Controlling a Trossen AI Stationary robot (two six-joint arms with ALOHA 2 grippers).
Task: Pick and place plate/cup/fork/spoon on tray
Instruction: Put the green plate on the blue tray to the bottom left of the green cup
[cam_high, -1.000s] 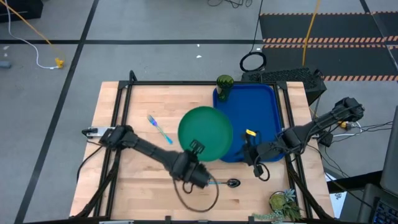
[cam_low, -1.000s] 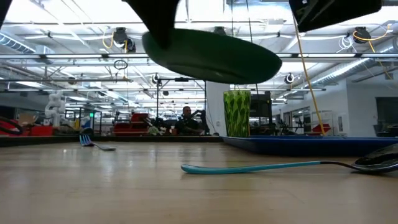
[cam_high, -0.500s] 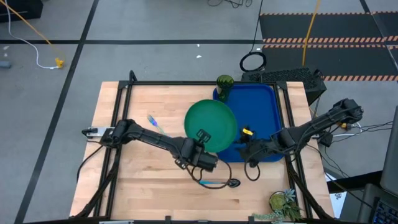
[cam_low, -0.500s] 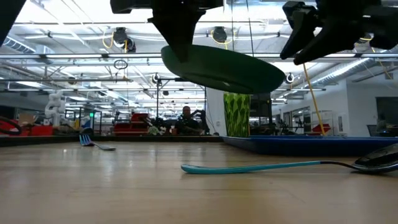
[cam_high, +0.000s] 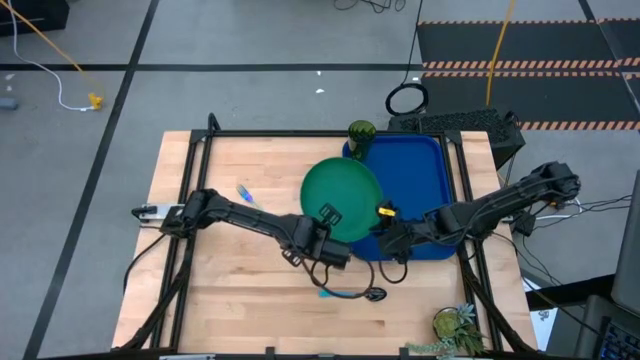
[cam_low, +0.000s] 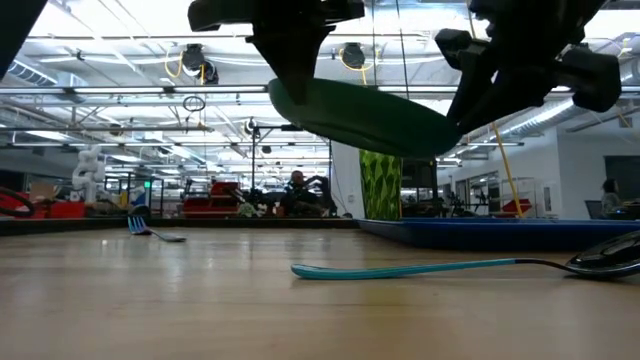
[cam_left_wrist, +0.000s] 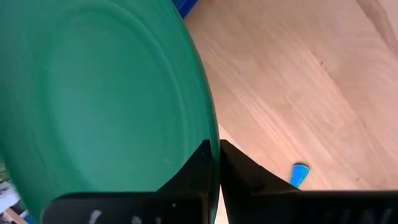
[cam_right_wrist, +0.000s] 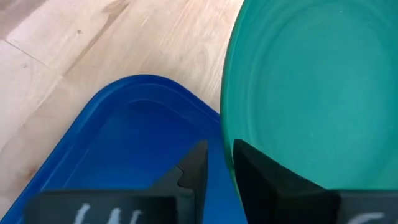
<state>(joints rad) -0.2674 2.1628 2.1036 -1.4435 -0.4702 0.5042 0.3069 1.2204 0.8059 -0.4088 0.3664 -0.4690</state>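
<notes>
The round flat green plastic plate (cam_high: 341, 200) hung in the air, tilted, clear of the wooden table (cam_high: 220, 290), with one side of it over the near-left corner of the large royal-blue rectangular tray (cam_high: 415, 180) and the rest over bare wood. The left gripper (cam_high: 328, 216) was clamped on the plate's rim at the side away from the tray; its wrist view showed the two dark fingers pinched on the edge, one on each face. The right gripper (cam_high: 384, 213) stood at the opposite rim, the side over the tray, its fingers set one on each face of the edge with only a narrow slot between them; whether they already pressed on the plastic could not be told. So the plate lay between the two grippers, the left arm reaching in from the table side and the right from the tray side, and the open tray floor lay beyond the plate on the right arm's side. In my judgement that made the right arm the nearer one for carrying it on. The small translucent olive-green tumbler (cam_high: 360, 132) stood at the tray's far-left corner. The spoon (cam_high: 352, 294) lay on the wood near the front, and the fork (cam_high: 247, 196) to the plate's left, both outside the tray
</notes>
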